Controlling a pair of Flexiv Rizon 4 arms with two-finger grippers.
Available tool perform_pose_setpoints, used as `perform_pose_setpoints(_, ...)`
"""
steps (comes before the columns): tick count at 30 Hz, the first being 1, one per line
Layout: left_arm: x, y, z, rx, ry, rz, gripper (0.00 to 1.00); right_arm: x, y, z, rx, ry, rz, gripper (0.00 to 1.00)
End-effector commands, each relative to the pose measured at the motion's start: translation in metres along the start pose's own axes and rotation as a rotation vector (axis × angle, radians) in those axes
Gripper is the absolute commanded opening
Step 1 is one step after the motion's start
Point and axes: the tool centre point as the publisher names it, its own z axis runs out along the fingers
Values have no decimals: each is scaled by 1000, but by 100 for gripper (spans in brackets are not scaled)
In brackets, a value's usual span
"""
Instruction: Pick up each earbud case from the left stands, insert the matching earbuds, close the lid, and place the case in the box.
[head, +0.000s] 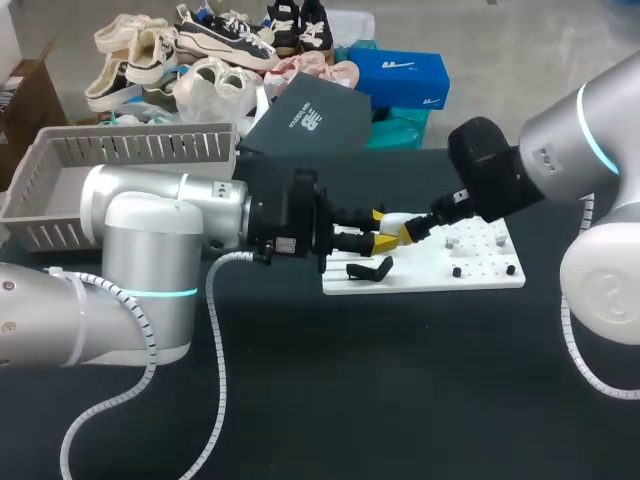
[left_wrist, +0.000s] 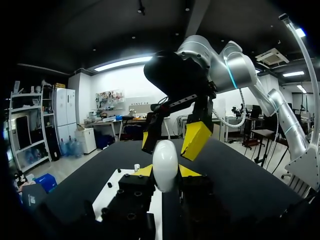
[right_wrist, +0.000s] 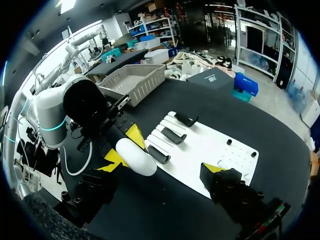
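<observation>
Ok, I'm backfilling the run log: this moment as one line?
left gripper shut on white oval earbud case | right gripper open, tips beside case | black stands bare

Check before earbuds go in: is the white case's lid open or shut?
Shut, it seems: the case between the left fingers is one smooth white oval in both wrist views, no raised lid.

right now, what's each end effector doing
left end effector: closed on the white earbud case
right end effector: open, close by the case, holding nothing
</observation>
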Motion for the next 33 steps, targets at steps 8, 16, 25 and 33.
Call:
perform_pose_setpoints(8,1,0,0,-1,-3,1,0,-2,-2,2,18,0,11,100)
perform_pose_setpoints(16,1,0,0,-1,-3,1,0,-6,-2,0,29,-5,8,100)
perform_pose_setpoints(25,1,0,0,-1,-3,1,0,-20,-3,-5,55,-22,-11,100)
perform_pose_setpoints(33,1,0,0,-1,-3,1,0,-30,-6,-22,141,-66,-55,100)
